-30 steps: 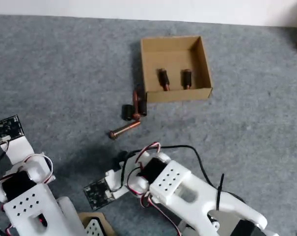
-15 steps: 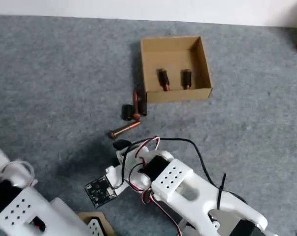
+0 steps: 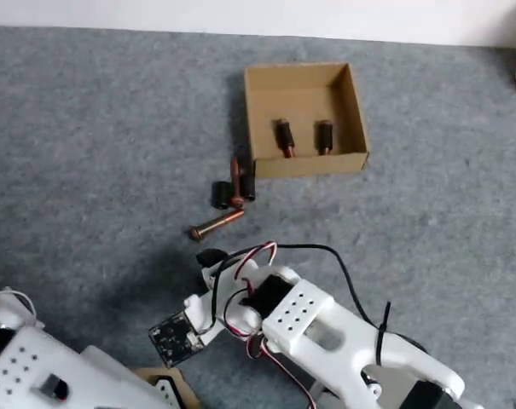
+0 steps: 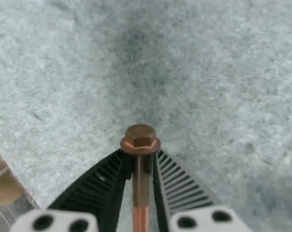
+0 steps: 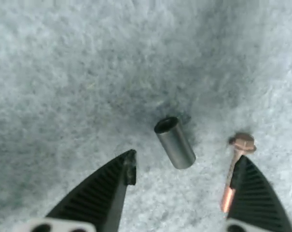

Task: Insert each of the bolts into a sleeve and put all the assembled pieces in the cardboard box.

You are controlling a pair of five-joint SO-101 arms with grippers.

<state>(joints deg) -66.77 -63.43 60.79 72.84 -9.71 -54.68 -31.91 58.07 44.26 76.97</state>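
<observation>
left gripper (image 4: 140, 155) is clamped tight on a bolt (image 4: 140, 139): shaft pinched between the jaws, hex head poking out past the tips, grey carpet (image 4: 208, 72) beneath. in the high view the left arm (image 3: 23, 371) sits in the near left corner.

over to the right gripper (image 5: 184, 166): jaws spread wide with nothing in them. a dark sleeve (image 5: 174, 142) lies on the carpet in the gap between them, open end facing away. a second bolt (image 5: 236, 166) lies just beside the sleeve, right at one jaw tip. whether it touches that tip, can't tell.

from above, the right arm (image 3: 313, 328) points toward the loose parts. one bolt (image 3: 217, 226) lies alone, one sleeve (image 3: 221, 194) just beyond it, and another bolt (image 3: 237, 179) and sleeve (image 3: 250, 181) lie side by side just beside a corner of the box (image 3: 309, 162). the box stands farther back, with two assembled pieces (image 3: 285, 138) (image 3: 324, 136) lying apart on its floor.
</observation>
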